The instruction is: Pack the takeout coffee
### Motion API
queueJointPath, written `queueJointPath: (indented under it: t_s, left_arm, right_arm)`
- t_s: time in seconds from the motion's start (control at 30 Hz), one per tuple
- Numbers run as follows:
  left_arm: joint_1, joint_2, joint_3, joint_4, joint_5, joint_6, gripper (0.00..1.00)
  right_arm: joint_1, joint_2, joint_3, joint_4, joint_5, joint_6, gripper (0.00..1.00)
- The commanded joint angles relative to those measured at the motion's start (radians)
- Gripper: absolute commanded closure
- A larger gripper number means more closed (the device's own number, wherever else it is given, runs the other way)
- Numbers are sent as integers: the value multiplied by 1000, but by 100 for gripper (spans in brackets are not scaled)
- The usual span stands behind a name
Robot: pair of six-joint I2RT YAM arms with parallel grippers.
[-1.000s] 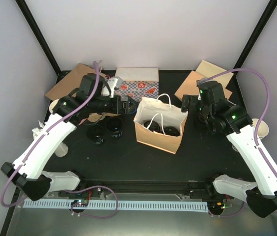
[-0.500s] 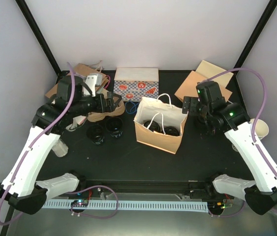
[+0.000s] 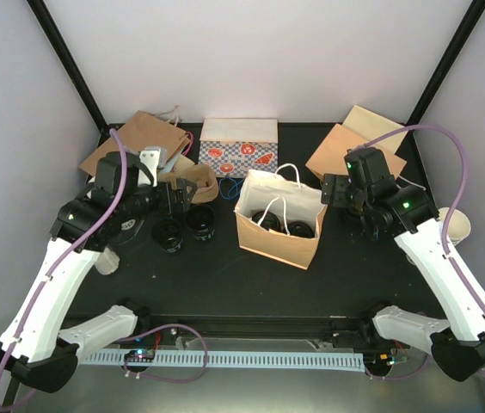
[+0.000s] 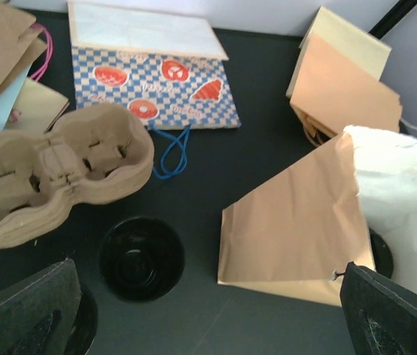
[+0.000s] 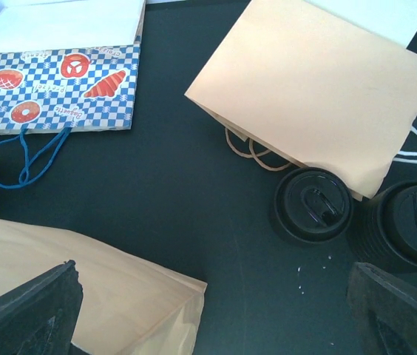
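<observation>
Two open black coffee cups (image 3: 168, 234) (image 3: 199, 219) stand left of the open brown paper bag (image 3: 264, 237). Dark lids (image 3: 298, 229) show inside the bag. My left gripper (image 3: 179, 196) hangs open and empty just behind these cups. In the left wrist view it (image 4: 208, 299) is over one cup (image 4: 140, 257), with the bag (image 4: 297, 222) to the right. My right gripper (image 3: 339, 191) is open and empty beside the bag's right edge. In the right wrist view it (image 5: 212, 299) has two more cups (image 5: 313, 205) (image 5: 415, 222) to its right.
A brown pulp carrier (image 3: 193, 182) (image 4: 53, 177) lies behind the left cups. A blue checkered bag (image 3: 238, 151) lies at the back. Flat paper bags lie at the back left (image 3: 135, 138) and back right (image 3: 354, 142). A cream paper cup (image 3: 459, 225) sits at the right edge.
My left gripper has drawn back left from the bag's rim and now hangs over the two cups. The pulp carrier is uncovered. The right arm has barely moved.
</observation>
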Motion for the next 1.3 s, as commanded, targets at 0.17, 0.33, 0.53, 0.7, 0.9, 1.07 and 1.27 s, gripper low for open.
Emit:
queueJointPath:
  t_s: [0.17,0.33,0.53,0.7,0.9,1.07,1.27]
  left_arm:
    - [7,-19,-50,-58,-27,6,1]
    - [7,-15,-46,-87,-47,-41,1]
    - [7,-16,-49,-79,-26,-7,1]
    - [7,-53,-119,-15,55,46,1]
    - [8,-31,-73,-105,-106,34,1]
    - [55,-8,-7,-180,-231,14,4]
    - [141,27,15,-186,-294,25,18]
  right_arm:
    - [-8,-28,-11,15,15,28,0]
    - [-8,26,53,-86,125,120,0]
    - [-9,41,56,-54,120,66,0]
    - [-9,33,12,-17,-9,19,0]
    - [-8,2,-4,6,13,34,0]
    - [-9,-20,5,11,42,30,0]
    - [-9,-31,-8,11,35,25,0]
